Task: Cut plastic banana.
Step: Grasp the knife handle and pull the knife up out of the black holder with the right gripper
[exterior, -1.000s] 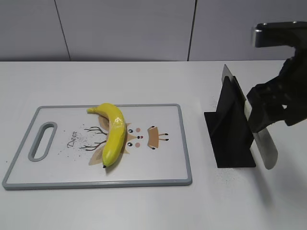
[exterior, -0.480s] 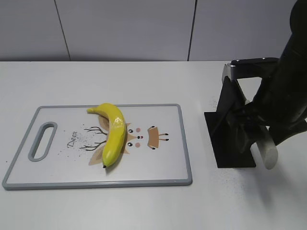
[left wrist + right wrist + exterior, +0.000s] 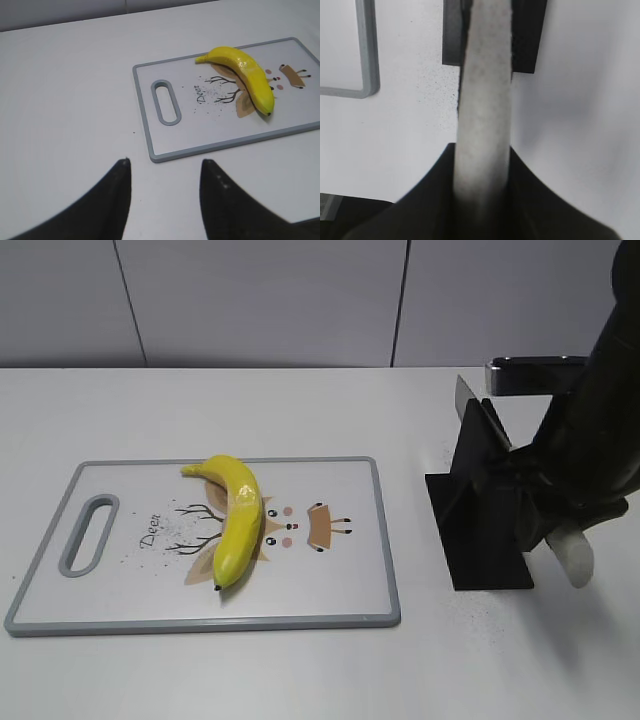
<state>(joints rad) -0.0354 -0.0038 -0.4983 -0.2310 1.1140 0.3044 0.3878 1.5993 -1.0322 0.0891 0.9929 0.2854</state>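
Shifted rightward, right end effector (image 3: 482,170) stays clamped on knife handle (image 3: 485,110); banana (image 3: 236,518) unmoved.

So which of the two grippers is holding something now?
The right gripper: its jaws are shut on the pale knife handle beside the black knife stand. The left gripper hangs open over bare table, holding nothing.

white table (image 3: 300,670), grey panelled wall (image 3: 250,300)
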